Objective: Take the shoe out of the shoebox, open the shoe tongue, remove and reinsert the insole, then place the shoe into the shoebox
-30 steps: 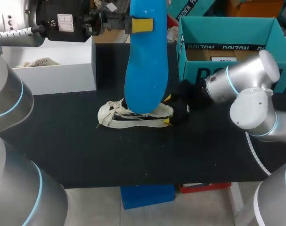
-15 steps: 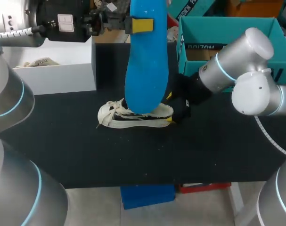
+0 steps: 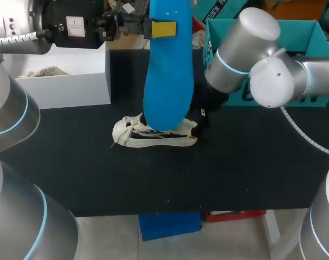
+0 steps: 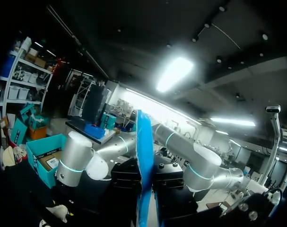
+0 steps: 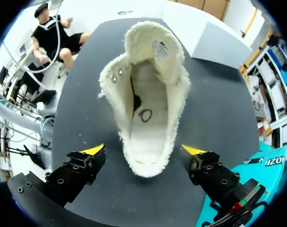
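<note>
Shoe (image 5: 148, 109) sits on the table (image 3: 234, 173) with the shoebox (image 3: 262, 32) just beside it; your right gripper (image 5: 144, 150) straddles its heel wide open, so pin the heel while the left gripper (image 3: 164, 28), clamping the insole (image 3: 168, 70) above the shoe, feeds it toe-first.

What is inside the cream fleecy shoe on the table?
The cream fleecy shoe shows pale lining and a small dark ring mark; the long blue insole is outside, in the left tool. The toe end is covered.
</note>
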{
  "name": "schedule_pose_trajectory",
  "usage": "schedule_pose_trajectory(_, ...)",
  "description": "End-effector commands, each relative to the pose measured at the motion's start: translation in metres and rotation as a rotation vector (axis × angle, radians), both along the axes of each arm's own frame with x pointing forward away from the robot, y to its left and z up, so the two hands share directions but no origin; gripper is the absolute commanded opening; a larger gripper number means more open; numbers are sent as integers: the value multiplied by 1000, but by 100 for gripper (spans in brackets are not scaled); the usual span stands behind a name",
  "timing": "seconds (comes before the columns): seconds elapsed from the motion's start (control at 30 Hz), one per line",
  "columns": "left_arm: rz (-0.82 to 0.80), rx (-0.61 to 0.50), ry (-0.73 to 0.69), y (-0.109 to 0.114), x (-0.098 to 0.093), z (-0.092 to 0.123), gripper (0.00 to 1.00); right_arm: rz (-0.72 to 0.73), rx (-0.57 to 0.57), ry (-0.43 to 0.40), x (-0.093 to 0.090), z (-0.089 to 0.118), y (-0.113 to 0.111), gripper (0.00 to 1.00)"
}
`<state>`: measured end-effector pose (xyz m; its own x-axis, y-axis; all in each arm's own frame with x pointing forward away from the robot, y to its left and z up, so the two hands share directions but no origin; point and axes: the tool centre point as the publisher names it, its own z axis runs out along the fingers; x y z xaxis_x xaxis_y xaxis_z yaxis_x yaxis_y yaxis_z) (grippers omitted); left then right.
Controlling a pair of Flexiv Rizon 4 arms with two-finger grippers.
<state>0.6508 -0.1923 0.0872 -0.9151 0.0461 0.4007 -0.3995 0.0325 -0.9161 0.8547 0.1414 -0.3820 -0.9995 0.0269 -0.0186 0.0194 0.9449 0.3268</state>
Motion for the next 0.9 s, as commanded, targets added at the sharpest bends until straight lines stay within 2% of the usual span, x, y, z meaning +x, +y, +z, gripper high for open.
schedule_pose_trajectory(0.03, 1, 5, 1, -1, 0, 1, 0, -9, -280, -8, -2, 4, 4, 100)
schedule_pose_trajectory(0.17, 1, 5, 1, -1, 0, 1, 0, -13, -324, -28, -2, 3, 4, 100)
schedule_pose_trajectory(0.9, 1, 5, 1, -1, 0, 1, 0, 4, -335, -1, 5, -9, 8, 100)
